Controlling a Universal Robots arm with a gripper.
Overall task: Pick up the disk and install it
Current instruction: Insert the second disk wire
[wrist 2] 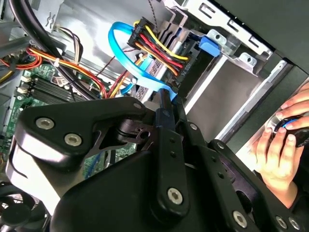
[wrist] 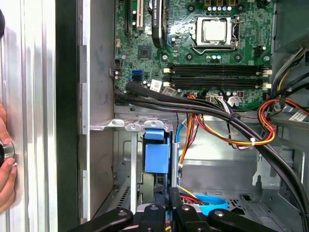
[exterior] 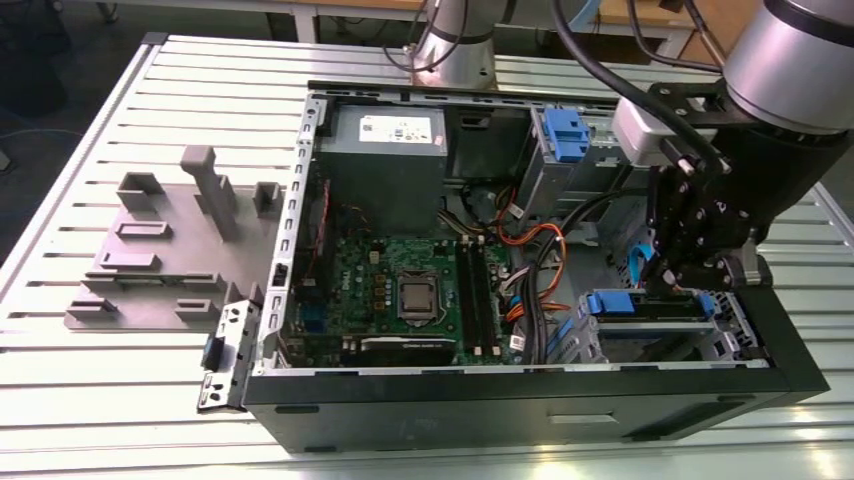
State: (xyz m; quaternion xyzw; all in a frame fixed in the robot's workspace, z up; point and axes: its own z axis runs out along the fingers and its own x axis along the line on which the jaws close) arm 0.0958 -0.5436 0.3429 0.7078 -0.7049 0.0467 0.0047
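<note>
exterior view is showing the gripper (exterior: 687, 285) reaching down into the open pc case (exterior: 534, 400), at about 3 o'clock from the motherboard (exterior: 400, 290). the disk (exterior: 651, 306) is sitting there on edge in the lower drive bay, blue carrier facing up.

in both wrist views the fingers are looking narrow, pinching what seems to be the blue cable's connector (wrist: 157, 157). i'm reading that as a hold, not just a touch.

handling-wise i'm guessing the disk is stiff and fairly heavy for its size. the metal faces are looking slick and the plastic frame a bit bendy, so gripping across the carrier edges is seeming safest. it's shock-sensitive too.

loose cables (wrist: 227, 135) are hanging just beside the bay. a person's hand (wrist 2: 280, 145) is resting outside the case.
</note>
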